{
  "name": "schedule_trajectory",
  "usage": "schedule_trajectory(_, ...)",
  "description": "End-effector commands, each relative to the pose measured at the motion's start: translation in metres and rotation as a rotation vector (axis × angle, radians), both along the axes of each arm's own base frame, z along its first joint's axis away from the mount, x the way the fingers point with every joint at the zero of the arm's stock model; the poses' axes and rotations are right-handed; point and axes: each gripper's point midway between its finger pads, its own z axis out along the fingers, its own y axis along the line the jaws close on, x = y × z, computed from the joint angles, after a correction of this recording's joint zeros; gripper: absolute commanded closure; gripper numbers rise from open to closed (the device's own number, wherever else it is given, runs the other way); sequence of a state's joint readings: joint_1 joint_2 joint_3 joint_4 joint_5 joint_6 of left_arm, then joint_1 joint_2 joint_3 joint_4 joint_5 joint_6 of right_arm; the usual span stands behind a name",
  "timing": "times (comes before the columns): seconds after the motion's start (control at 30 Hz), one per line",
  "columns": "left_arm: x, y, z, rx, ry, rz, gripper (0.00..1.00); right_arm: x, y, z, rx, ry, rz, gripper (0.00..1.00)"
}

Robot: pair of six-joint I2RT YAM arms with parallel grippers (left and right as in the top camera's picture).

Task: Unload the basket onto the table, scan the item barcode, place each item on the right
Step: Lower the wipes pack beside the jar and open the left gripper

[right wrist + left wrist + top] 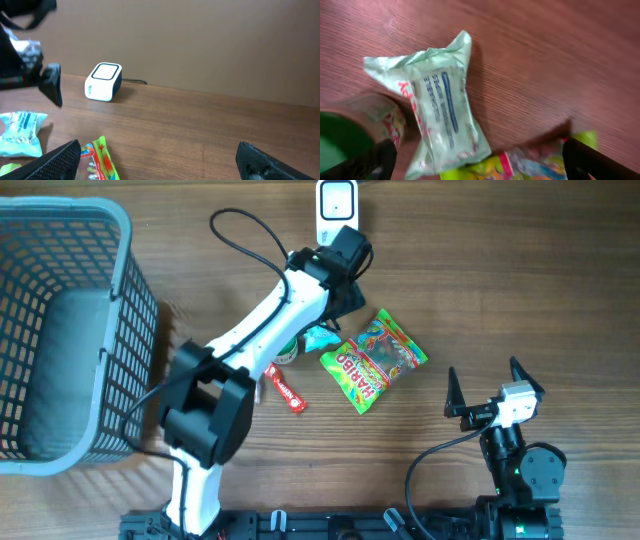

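Note:
A mint-green packet with blue print lies flat on the wood, one end resting over the Haribo bag. My left gripper hangs just above it, open, both fingers wide of the packet and nothing between them. Overhead, that gripper sits between the white scanner at the far edge and the packet. The right gripper stands open and empty at the near right, facing the scanner across bare wood. From the right wrist, the packet shows at the far left.
A grey mesh basket fills the left side. The Haribo bag lies mid-table. A red bar and a green-lidded item lie under the left arm. A black cable loops near the scanner.

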State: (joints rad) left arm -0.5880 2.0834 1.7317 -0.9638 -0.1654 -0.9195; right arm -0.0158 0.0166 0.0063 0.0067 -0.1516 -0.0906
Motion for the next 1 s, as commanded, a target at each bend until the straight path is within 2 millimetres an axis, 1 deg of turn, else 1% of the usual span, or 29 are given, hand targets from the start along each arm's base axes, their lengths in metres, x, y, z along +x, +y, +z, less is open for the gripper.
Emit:
schedule_trajectory(0.0, 0.001, 0.000, 0.068, -0.090, -0.132, -0.002, 0.00, 0.000, 0.000, 0.002, 0.014, -0.006, -0.002, 0.00)
schedule_trajectory(0.03, 0.004, 0.008, 0.113, -0.107, -0.244, 0.018, 0.00, 0.000, 0.000, 0.002, 0.014, -0.006, -0.002, 0.00)
schedule_trajectory(0.07, 0.006, 0.016, 0.141, -0.104, -0.320, 0.036, 0.00, 0.000, 0.000, 0.002, 0.014, -0.006, -0.002, 0.00)
schedule_trajectory(0.1, 0.009, 0.028, 0.184, -0.084, -0.440, 0.033, 0.00, 0.000, 0.000, 0.002, 0.014, -0.006, -0.002, 0.00)
schedule_trajectory(0.13, 0.010, 0.040, 0.223, -0.063, -0.551, 0.030, 0.00, 0.000, 0.000, 0.002, 0.014, -0.006, -0.002, 0.00)
schedule_trajectory(0.2, 0.011, 0.071, 0.313, 0.032, -0.825, 0.035, 0.00, 0.000, 0.000, 0.002, 0.014, -0.006, -0.002, 0.00)
schedule_trajectory(0.23, 0.004, 0.091, 0.361, 0.110, -0.962, 0.054, 0.00, 0.000, 0.000, 0.002, 0.014, -0.006, -0.002, 0.00)
schedule_trajectory(0.27, -0.006, 0.111, 0.402, 0.182, -1.066, 0.084, 0.00, 0.000, 0.000, 0.002, 0.014, -0.006, -0.002, 0.00)
schedule_trajectory(0.3, -0.020, 0.133, 0.441, 0.262, -1.157, 0.135, 0.00, 0.000, 0.000, 0.002, 0.014, -0.006, -0.002, 0.00)
schedule_trajectory(0.37, -0.046, 0.170, 0.495, 0.413, -1.262, 0.234, 0.00, 0.000, 0.000, 0.002, 0.014, -0.006, -0.002, 0.00)
schedule_trajectory(0.4, -0.061, 0.187, 0.518, 0.510, -1.289, 0.271, 0.00, 0.000, 0.000, 0.002, 0.014, -0.006, -0.002, 0.00)
schedule_trajectory(0.43, -0.071, 0.198, 0.531, 0.585, -1.292, 0.293, 0.00, 0.000, 0.000, 0.002, 0.014, -0.006, -0.002, 0.00)
schedule_trajectory(0.47, -0.078, 0.206, 0.540, 0.655, -1.281, 0.304, 0.00, 0.000, 0.000, 0.002, 0.014, -0.006, -0.002, 0.00)
schedule_trajectory(0.5, -0.092, 0.217, 0.554, 0.651, -1.316, 0.363, 0.00, 0.000, 0.000, 0.002, 0.014, -0.006, -0.002, 0.00)
schedule_trajectory(0.57, -0.107, 0.229, 0.563, 0.640, -1.336, 0.410, 0.00, 0.000, 0.000, 0.002, 0.011, -0.006, -0.002, 0.00)
schedule_trajectory(0.63, -0.117, 0.241, 0.566, 0.643, -1.336, 0.447, 0.00, -0.001, 0.002, 0.002, 0.022, -0.008, 0.011, 0.00)
schedule_trajectory(0.67, -0.125, 0.254, 0.567, 0.657, -1.329, 0.485, 0.00, -0.001, 0.005, 0.002, 0.125, 0.009, 0.026, 0.00)
schedule_trajectory(0.7, -0.130, 0.263, 0.568, 0.671, -1.324, 0.511, 0.00, -0.001, 0.005, 0.002, 0.231, 0.026, 0.026, 0.00)
schedule_trajectory(0.73, -0.138, 0.276, 0.567, 0.683, -1.322, 0.550, 0.00, -0.001, 0.008, 0.001, 0.423, 0.061, 0.045, 0.00)
schedule_trajectory(0.77, -0.146, 0.287, 0.565, 0.684, -1.324, 0.586, 0.00, -0.002, 0.014, 0.001, 0.497, 0.085, 0.075, 0.00)
schedule_trajectory(0.83, -0.162, 0.304, 0.553, 0.685, -1.322, 0.637, 0.00, -0.001, 0.015, -0.003, 0.610, 0.123, 0.076, 0.00)
schedule_trajectory(0.9, -0.171, 0.311, 0.542, 0.679, -1.332, 0.638, 0.00, -0.001, 0.015, -0.005, 0.662, 0.141, 0.072, 0.00)
schedule_trajectory(0.97, -0.180, 0.315, 0.532, 0.665, -1.351, 0.616, 0.00, 0.000, 0.015, -0.006, 0.667, 0.144, 0.071, 0.00)
